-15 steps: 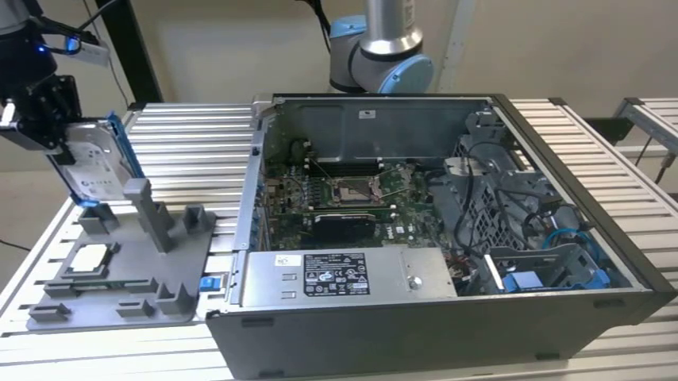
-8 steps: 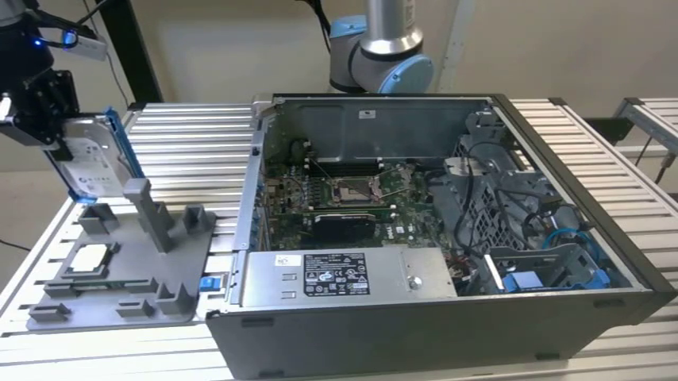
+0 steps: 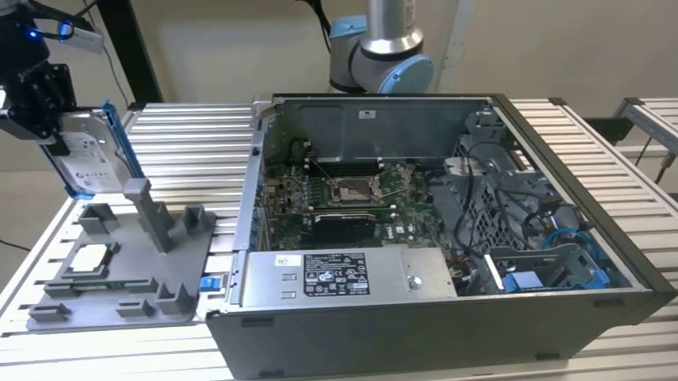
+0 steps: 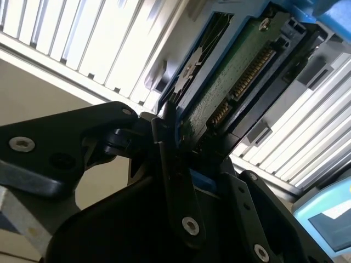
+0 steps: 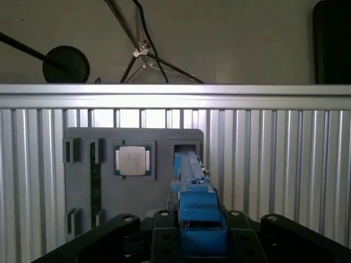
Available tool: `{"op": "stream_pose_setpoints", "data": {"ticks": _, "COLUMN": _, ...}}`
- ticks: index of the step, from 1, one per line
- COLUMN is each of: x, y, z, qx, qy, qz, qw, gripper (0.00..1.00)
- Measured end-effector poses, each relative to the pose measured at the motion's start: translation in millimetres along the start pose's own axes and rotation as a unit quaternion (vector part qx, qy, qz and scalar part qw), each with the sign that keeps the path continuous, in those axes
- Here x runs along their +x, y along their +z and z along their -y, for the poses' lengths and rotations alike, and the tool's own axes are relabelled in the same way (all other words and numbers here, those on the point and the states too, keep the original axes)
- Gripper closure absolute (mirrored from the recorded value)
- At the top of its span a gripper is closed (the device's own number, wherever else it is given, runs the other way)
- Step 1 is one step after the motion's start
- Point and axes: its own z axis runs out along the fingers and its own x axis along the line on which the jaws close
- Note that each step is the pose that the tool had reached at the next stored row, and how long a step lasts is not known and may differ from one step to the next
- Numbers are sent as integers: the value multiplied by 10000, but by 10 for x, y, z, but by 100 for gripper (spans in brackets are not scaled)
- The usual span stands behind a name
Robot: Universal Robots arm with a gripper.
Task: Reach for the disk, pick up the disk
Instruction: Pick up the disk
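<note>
Tool (image 3: 51, 119) clamped on the disk (image 3: 94, 159), on edge above the tray (image 3: 132, 270), exterior view's left (stiff, hefty, knock-shy I'd say, best gripped across its railed edges).

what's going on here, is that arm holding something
The robot arm's black gripper has its jaws closed on the flat silver-grey metal hard drive with blue plastic rails. It holds the drive on edge, apparently just above the grey plastic fixture tray on the exterior view's left. A small square silver chip sits in that tray. The open grey computer case stands beside it.
</note>
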Motion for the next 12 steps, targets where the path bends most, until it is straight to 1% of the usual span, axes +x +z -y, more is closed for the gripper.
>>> {"op": "stream_pose_setpoints", "data": {"ticks": 12, "x": 0, "y": -128, "z": -3, "qx": 0, "qy": -1, "qz": 0, "qw": 10000, "gripper": 100}}
